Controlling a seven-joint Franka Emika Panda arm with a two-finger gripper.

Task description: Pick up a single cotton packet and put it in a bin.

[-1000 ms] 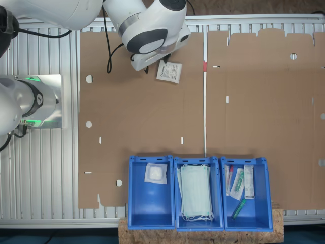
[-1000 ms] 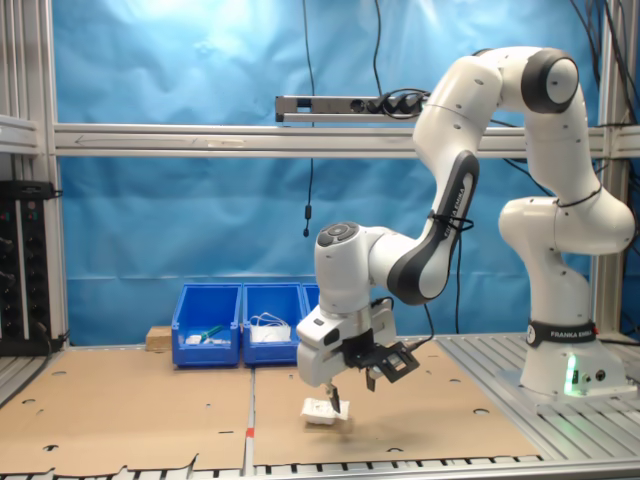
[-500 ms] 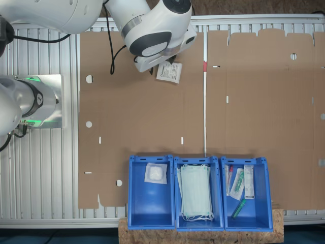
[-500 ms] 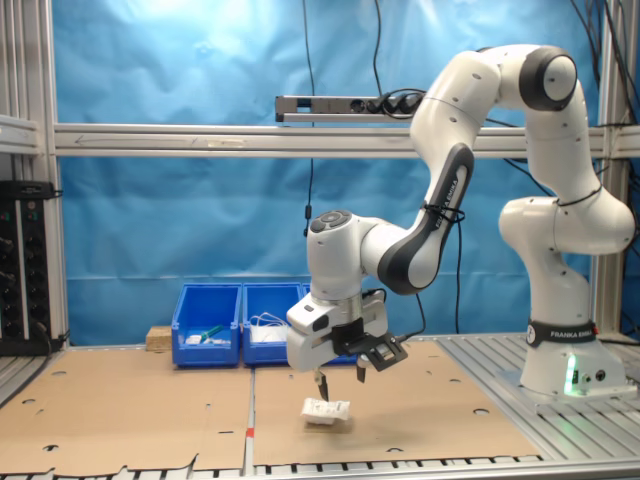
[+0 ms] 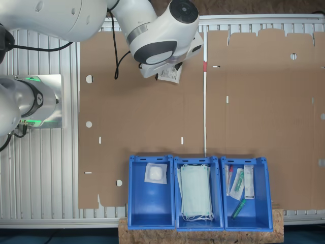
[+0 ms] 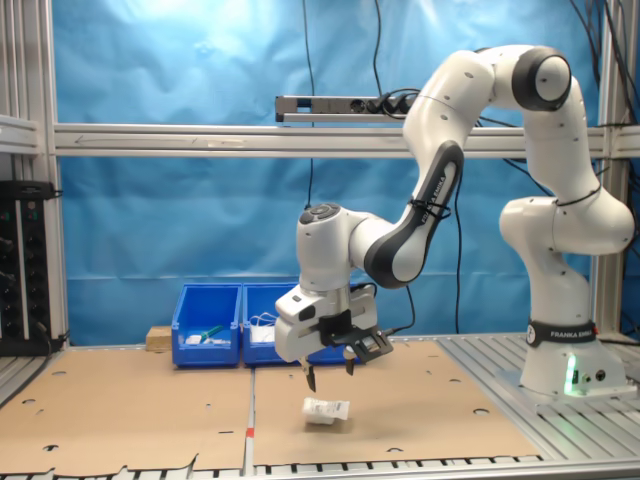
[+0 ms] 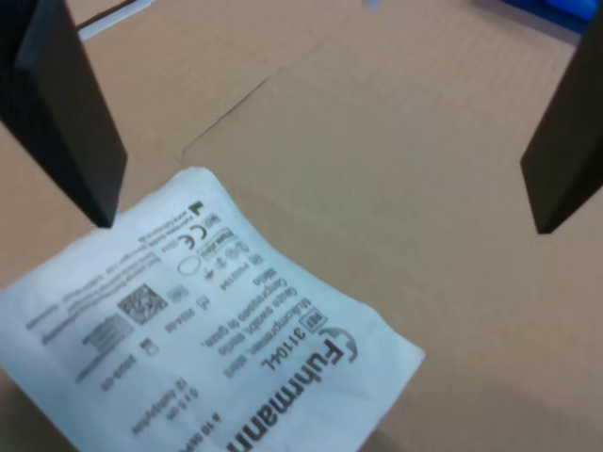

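Gripper (image 6: 328, 372) hangs with its two dark fingers (image 7: 68, 113) spread apart and nothing between them, tips pointed down and clear of the cardboard sheet (image 6: 150, 400). Taking the cotton packet (image 6: 325, 410) as my mark: it lies flat on that sheet just below the fingertips, printed face up, and in the wrist view the cotton packet (image 7: 203, 339) sits off to one side of the gap, one finger over its edge and the other over bare cardboard. So the jaws do not look centred on it yet.

It looks a light, thick, bulky thing, a sealed paper or film pouch with a soft pad inside, and one edge seems to ride slightly off the sheet. I'd judge it slick on its face and likely to slide or buckle if pushed from one side. The best hold is probably across the middle of its width, fingers coming down on two opposite edges so it is squeezed between them; a corner grip would let it droop and twist.

Far beyond the packet stand three blue bins. Seen from above, the bin (image 5: 135, 203) holding one fluffy white pad (image 5: 155, 173) has the most bare floor.
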